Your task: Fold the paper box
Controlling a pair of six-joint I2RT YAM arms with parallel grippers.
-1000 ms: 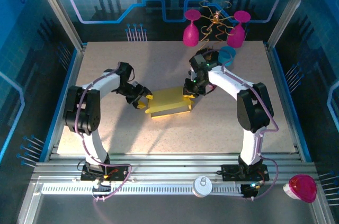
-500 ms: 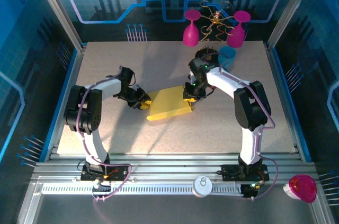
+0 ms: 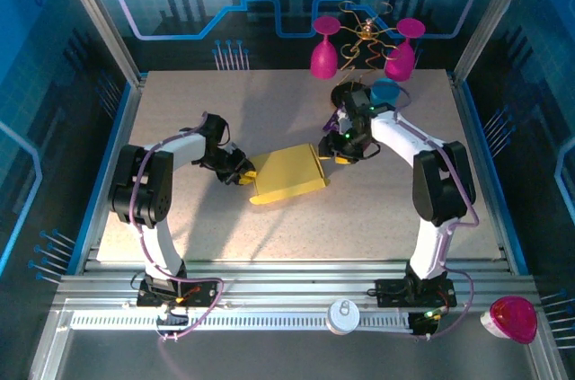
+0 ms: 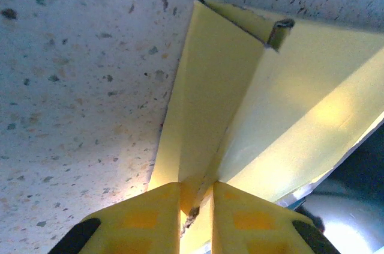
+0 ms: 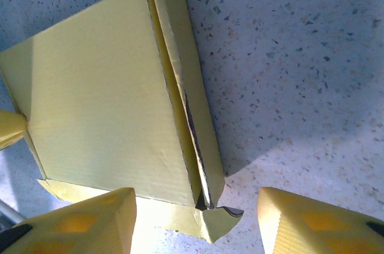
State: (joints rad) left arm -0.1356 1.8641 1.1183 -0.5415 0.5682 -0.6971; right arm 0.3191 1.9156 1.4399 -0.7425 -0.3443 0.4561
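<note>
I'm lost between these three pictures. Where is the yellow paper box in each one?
Top external: the paper box lies mid-table, between the two arms.
Left wrist: centre to right, rising from the left claw pinching its edge.
Right wrist: left half, a corner pointing down near bottom centre.
Shared landmark: the speckled table under it.

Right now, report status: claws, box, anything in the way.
Left claw shut on paper box edge. Right claw open over box corner, no grip. Blue cup far back, clear of box.
</note>
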